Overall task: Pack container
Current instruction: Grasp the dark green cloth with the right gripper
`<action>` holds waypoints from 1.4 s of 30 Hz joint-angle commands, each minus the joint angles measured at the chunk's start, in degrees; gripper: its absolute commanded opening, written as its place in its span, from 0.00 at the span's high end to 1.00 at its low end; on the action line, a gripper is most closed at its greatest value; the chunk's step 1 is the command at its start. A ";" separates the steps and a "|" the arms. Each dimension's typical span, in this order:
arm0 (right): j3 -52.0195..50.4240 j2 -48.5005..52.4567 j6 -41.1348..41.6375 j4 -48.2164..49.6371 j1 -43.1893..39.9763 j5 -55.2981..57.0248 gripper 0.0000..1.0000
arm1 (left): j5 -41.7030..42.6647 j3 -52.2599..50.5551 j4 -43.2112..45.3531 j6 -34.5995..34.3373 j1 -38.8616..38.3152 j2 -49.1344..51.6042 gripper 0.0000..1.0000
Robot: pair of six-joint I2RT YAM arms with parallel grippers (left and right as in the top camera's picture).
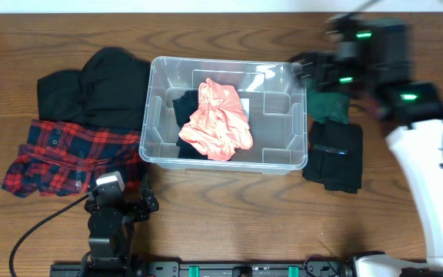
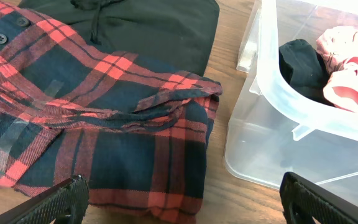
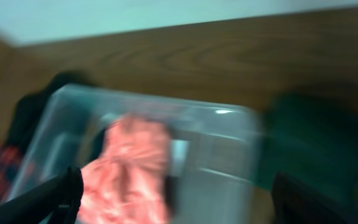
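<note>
The clear plastic container [image 1: 298, 146] stands mid-table and holds a crumpled pink garment [image 1: 218, 123] on a black garment [image 1: 184, 104]. It also shows in the left wrist view [image 2: 278, 93] and, blurred, in the right wrist view [image 3: 222, 155]. My left gripper [image 2: 185, 202] is open and empty near the table's front, just before a red plaid shirt [image 2: 104, 124]. My right gripper [image 3: 173, 199] is open and empty, raised over the container's right end; the arm [image 1: 352, 58] is motion-blurred.
A black hoodie [image 1: 98, 88] lies left of the container above the plaid shirt [image 1: 68, 154]. A dark green garment [image 1: 331, 108] and a folded black garment [image 1: 335, 158] lie right of the container.
</note>
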 commanded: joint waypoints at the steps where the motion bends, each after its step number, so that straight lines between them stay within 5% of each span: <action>1: -1.03 4.17 2.14 -3.34 -9.31 -0.50 0.04 | -0.26 -0.87 0.07 -0.52 -0.33 -0.42 0.02; 8: -1.16 17.64 1.64 -5.33 -18.82 -2.29 0.04 | -0.26 -0.87 0.09 -0.52 -0.33 -0.42 0.02; 12: -1.16 25.33 1.27 -2.86 -19.37 -5.86 0.10 | -0.26 -0.87 0.09 -0.52 -0.33 -0.42 0.02; 25: -1.16 40.94 1.49 7.74 -19.28 -10.45 0.09 | -0.26 -0.87 0.09 -0.52 -0.33 -0.42 0.02; 27: -1.16 42.18 0.20 9.57 -19.21 -16.35 0.18 | -0.26 -0.87 0.09 -0.52 -0.33 -0.39 0.02; 32: -1.14 42.10 0.17 10.75 -18.88 -20.50 0.61 | -0.26 -0.87 0.09 -0.52 -0.33 -0.42 0.02; 36: -1.14 39.21 0.17 8.55 -19.28 -20.48 0.80 | -0.26 -0.87 0.09 -0.52 -0.33 -0.42 0.02; 42: -1.14 25.92 -0.98 2.54 -19.30 -20.41 0.89 | -0.26 -0.87 0.09 -0.55 -0.33 -0.39 0.02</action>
